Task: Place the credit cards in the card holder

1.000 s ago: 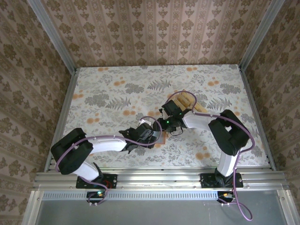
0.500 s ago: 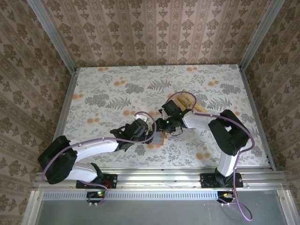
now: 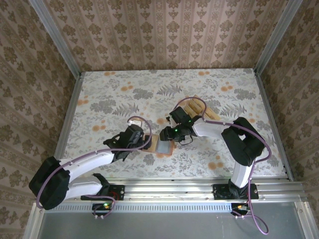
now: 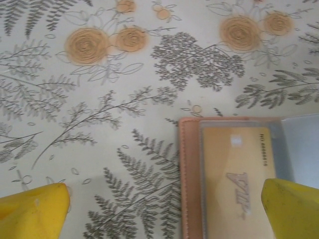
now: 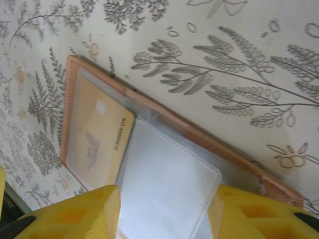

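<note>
Cream floral tabletop (image 3: 114, 94) beneath card holder (image 3: 162, 144), brown patterned walls (image 3: 159, 30) around

A robot test booth, lab-like: a fern-printed tabletop (image 3: 109, 94) boxed in by wallpapered panels (image 3: 164, 35) (metal-framed), with two arms (image 3: 94, 160) bolted to a rail (image 3: 169, 189) along its near edge.

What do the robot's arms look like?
The left arm and the right arm are white tubes with black joints. A purple cable loops along each. The gripper fingers are bright yellow, and a small green light glows by the right wrist.
</note>
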Controlling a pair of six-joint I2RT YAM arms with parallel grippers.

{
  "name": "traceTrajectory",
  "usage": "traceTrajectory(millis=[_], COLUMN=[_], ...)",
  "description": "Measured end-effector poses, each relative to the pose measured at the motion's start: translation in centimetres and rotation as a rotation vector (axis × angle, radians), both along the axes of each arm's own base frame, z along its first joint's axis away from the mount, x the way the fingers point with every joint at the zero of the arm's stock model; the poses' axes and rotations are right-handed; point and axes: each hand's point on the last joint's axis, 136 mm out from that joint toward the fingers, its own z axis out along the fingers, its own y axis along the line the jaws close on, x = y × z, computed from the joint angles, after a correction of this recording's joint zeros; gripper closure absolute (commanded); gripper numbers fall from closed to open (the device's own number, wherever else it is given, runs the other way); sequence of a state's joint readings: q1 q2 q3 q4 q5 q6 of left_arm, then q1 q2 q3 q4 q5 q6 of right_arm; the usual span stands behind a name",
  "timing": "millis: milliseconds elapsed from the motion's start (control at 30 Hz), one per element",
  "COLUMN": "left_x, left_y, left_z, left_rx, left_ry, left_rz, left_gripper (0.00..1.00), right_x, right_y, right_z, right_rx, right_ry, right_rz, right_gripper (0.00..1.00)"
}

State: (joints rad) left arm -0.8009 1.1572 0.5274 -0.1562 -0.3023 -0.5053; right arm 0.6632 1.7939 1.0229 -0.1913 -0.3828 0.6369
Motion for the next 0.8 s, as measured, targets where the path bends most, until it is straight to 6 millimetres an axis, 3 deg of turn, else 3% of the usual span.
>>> traceTrajectory(millis=[300, 533, 800], left_x=[0.3, 0.6, 0.8], left_y=[1.1, 2.2, 3.1], left_z=[0.4, 1.1, 2.6], left_rx=[-0.028, -0.055, -0.092], left_ry=[-0.008, -0.026, -0.061], left_rz=[0.030, 0.064, 0.092], left_gripper=[0.00, 0.00, 0.00], right_x=[0.2, 0.0, 0.2], right_y=[1.8, 4.3, 7.2], right_z=[1.9, 3.2, 1.6], right_rx=[0.022, 0.042, 0.030], right_ry=[-0.027, -0.044, -0.017], right_rz=[0.031, 0.070, 0.099], right_gripper=[0.50, 0.50, 0.50])
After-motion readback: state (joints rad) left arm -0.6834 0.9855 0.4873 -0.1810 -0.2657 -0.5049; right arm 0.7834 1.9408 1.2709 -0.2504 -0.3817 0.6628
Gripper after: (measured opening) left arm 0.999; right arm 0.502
